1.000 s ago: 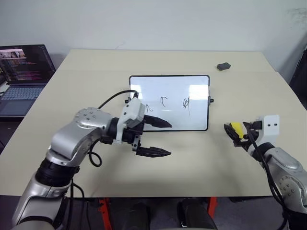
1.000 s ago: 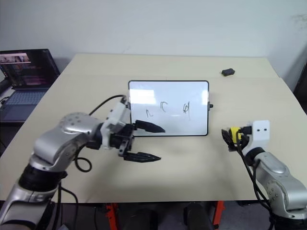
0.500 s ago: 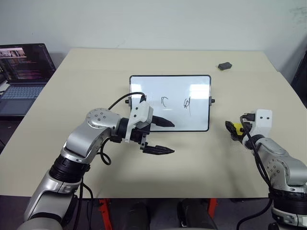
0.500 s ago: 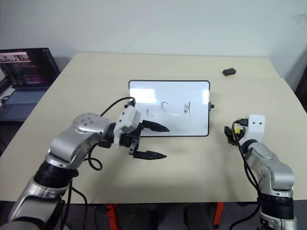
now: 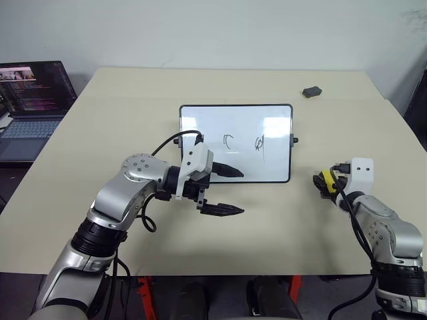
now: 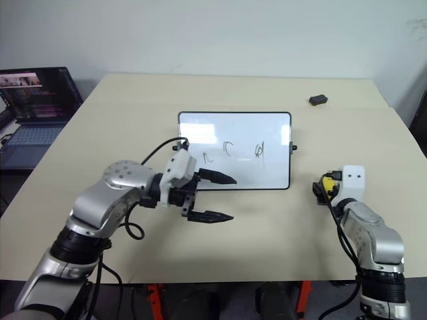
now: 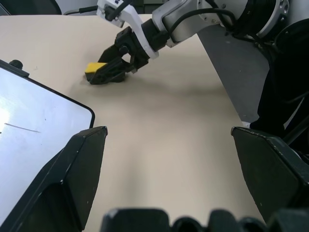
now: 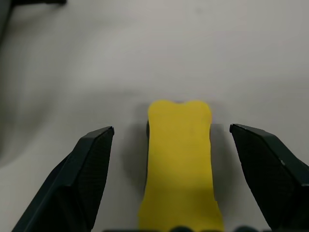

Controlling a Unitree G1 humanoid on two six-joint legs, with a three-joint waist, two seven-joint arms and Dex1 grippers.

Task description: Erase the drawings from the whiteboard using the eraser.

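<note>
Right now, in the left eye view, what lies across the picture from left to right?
laptop → left gripper → whiteboard → eraser with the right gripper open around it. The dark grey lump sits farther back; its place overlaps.

beige table (image 5: 100, 120), open laptop (image 5: 30, 110) (left), grey lump (image 5: 311, 92)

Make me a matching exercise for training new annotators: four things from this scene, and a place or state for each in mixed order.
Things:
1. eraser
2. laptop
3. drawings
4. left claw

Places or states:
A. open, off the table's left side
B. on the whiteboard, unerased
C. between the open right claw's fingers, on the table
D. open, at the whiteboard's near left corner

Pairs: 1-C, 2-A, 3-B, 4-D
</note>
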